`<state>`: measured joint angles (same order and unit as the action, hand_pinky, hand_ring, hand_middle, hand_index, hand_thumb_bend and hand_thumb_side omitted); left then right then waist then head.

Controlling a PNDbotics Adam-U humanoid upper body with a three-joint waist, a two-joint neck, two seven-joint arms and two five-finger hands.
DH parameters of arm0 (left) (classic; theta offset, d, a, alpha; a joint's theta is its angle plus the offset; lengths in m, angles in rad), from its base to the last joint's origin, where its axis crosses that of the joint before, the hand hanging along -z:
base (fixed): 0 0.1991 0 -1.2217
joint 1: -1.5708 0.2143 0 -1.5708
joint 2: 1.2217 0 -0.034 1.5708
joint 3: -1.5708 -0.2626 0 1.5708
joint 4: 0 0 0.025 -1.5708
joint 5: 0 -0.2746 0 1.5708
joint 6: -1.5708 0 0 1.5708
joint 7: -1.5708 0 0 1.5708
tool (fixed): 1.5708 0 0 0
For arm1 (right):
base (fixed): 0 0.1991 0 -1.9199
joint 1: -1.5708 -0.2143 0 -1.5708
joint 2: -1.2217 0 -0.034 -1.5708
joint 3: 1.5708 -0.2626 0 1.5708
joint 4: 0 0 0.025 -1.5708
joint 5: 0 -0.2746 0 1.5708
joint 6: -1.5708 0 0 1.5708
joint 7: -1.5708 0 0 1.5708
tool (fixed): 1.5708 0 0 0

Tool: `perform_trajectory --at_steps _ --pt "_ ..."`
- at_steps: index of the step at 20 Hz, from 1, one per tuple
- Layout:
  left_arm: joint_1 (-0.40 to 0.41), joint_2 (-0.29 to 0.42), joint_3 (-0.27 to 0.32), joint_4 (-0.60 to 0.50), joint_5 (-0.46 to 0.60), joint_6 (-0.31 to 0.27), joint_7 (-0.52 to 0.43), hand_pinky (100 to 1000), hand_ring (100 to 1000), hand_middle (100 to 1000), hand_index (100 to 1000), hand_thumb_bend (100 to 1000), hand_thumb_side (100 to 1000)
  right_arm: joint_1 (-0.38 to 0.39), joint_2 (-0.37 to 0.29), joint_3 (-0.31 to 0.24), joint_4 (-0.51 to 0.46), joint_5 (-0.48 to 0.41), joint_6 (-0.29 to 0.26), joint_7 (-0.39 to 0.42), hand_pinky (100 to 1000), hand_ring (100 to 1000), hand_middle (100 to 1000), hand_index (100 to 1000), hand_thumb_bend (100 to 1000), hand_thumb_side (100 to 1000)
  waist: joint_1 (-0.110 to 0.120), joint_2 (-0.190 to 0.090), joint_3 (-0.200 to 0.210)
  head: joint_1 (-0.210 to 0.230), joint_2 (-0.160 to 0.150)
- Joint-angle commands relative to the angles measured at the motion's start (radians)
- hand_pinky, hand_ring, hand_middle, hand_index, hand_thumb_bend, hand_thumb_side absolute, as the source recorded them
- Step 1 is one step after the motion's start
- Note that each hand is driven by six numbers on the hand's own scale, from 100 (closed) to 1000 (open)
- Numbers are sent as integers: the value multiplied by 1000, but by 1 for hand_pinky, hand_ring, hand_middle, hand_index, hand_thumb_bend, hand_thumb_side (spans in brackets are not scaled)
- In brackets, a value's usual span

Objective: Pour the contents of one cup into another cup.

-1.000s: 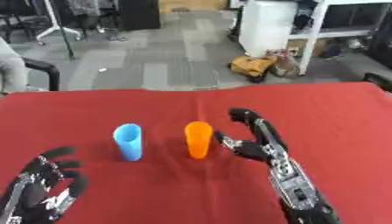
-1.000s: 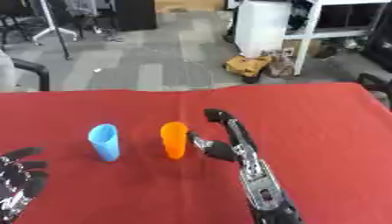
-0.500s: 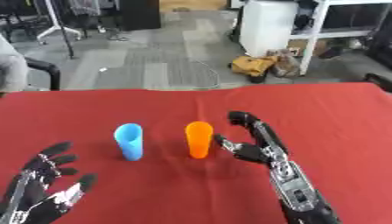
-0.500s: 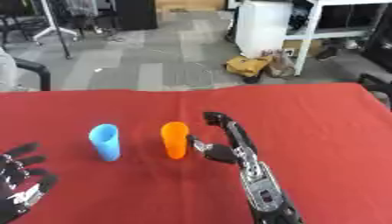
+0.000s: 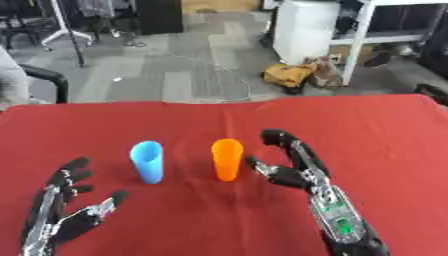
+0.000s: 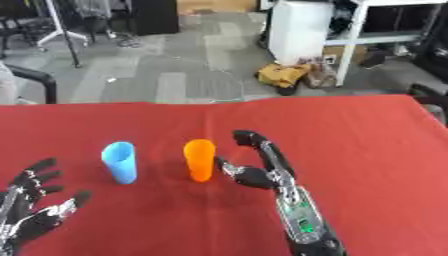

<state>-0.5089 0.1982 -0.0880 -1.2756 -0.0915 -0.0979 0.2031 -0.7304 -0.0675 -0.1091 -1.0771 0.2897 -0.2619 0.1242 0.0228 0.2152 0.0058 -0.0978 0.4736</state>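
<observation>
Left eye view: a table [image 5: 376, 125] covered in red cloth, matte and smooth, is seen from above. Two tall, slim tumbler-shaped cups are stood upright on it near the middle, side by side but apart. The blue cup [image 5: 147, 161] is on the left, the orange cup [image 5: 227, 159] on the right; both look like plain smooth plastic. What is inside either cup cannot be made out. The right hand [image 5: 293, 167], black with silver joints, is held just beside the orange cup on its right, fingers spread in an open curve and thumb pointed toward the cup; a narrow gap seems to remain, so nothing is gripped. A green patch is visible on the forearm behind it. The left hand [image 5: 70, 215] is seen near the lower left corner, open, fingers splayed upward, well apart from the blue cup.

Right eye view: the same layout is shown, shifted left. The left hand [image 6: 35, 210] is partly cut by the left edge here, so less of its palm is shown than in the other view. The gap between the right hand's thumb and the orange cup [image 6: 199, 160] is read slightly less clearly. Grey floor tiles and a yellow bag [image 6: 282, 75] lie beyond the far table edge.
</observation>
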Motion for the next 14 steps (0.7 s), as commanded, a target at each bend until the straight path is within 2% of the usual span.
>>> perform_trajectory --at_steps 1,6,14 --pt "-49 -2 -8 79 -8 -8 20 709 796 843 817 787 237 -14 -11 6 -29 -2 -2 6 1000 832 764 829 474 235 0 -16 -2 5 4" --pt "-120 -14 -10 170 -2 -29 35 706 788 836 814 785 232 -13 -7 8 -33 -5 -2 9 1000 832 762 829 474 235 -3 -16 -7 8 3" --pt "-190 -17 -9 248 -3 -38 45 709 787 834 813 782 227 -14 -1 10 -34 -7 -3 13 1000 831 760 829 473 234 -8 -11 -16 13 0"
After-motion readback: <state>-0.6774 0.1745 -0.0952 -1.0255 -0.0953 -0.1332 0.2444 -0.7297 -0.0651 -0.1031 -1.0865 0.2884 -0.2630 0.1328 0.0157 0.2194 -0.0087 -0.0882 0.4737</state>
